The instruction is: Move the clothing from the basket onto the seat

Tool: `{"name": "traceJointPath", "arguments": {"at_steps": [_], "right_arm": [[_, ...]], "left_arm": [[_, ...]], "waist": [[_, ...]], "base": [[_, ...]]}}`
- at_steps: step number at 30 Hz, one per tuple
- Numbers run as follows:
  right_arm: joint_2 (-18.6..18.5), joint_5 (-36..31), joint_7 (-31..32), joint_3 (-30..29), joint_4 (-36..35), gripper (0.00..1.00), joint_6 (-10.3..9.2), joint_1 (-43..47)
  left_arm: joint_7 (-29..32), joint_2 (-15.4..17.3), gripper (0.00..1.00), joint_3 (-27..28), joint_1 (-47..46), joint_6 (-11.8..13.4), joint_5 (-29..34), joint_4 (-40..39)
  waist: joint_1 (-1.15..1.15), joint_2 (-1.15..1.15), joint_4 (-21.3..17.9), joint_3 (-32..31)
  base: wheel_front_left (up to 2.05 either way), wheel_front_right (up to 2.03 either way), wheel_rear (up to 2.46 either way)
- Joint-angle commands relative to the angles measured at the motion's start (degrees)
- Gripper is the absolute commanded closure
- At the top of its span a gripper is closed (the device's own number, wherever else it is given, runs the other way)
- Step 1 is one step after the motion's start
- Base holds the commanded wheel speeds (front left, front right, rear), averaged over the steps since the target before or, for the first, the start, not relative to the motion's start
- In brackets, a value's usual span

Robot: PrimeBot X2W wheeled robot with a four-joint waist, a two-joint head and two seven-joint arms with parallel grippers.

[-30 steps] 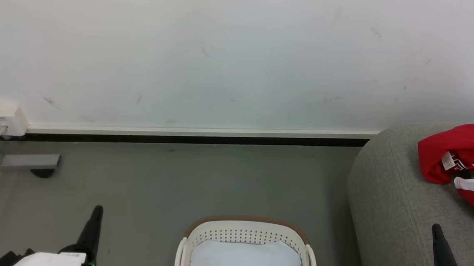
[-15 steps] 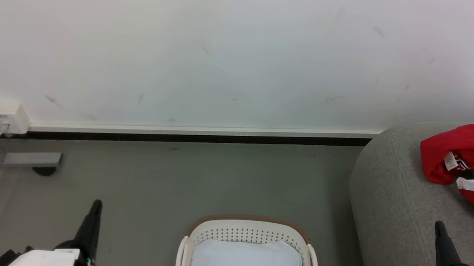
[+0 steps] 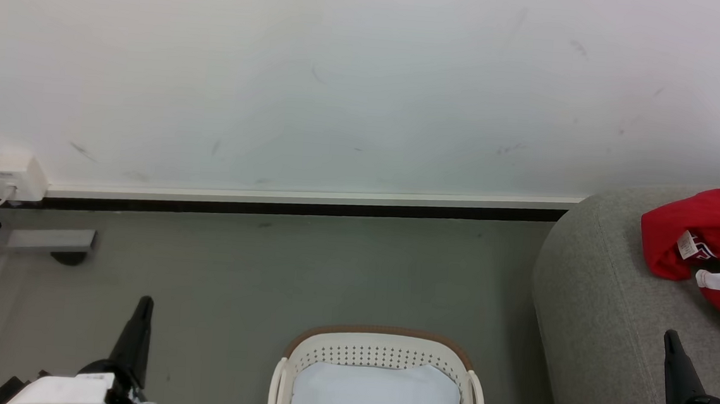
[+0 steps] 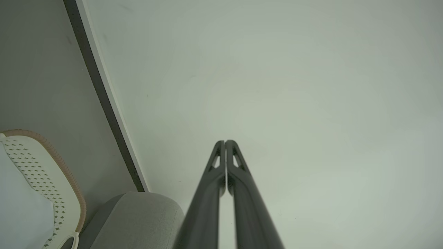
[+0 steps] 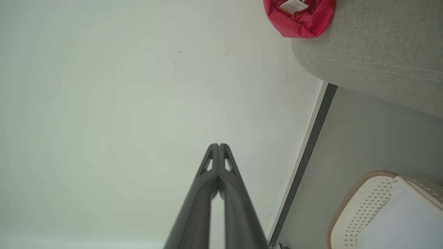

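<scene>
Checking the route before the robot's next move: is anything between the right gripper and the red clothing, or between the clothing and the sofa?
Nothing visible. The red clothing already lies on the sofa, and only bare grey upholstery separates it from the shut right gripper. The basket shows a white pad.

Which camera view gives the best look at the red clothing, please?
The head view: the clothing lies on the seat, label and white stripe visible, though cut by the right edge. The right wrist view catches one red fold with the label. The left wrist view faces the wall.
</scene>
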Motion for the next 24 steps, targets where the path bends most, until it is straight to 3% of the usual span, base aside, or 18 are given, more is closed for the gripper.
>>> {"name": "traceJointPath", "arguments": {"at_steps": [1, 24], "right_arm": [[-0.39, 0.03, 0.26, -0.23, -0.35, 1.00, -0.14, -0.36], [-0.38, 0.03, 0.25, -0.21, -0.35, 1.00, -0.14, -0.35]], "left_arm": [[0.28, 0.07, 1.00, 0.16, -0.37, -0.28, -0.73, -0.05], [0.28, 0.08, 1.00, 0.15, -0.36, -0.28, -0.71, -0.06]], "waist": [[0.00, 0.00, -0.01, 0.00], [0.00, 0.00, -0.01, 0.00]], "base": [[0.00, 0.00, 0.00], [0.00, 0.00, 0.00]]}}
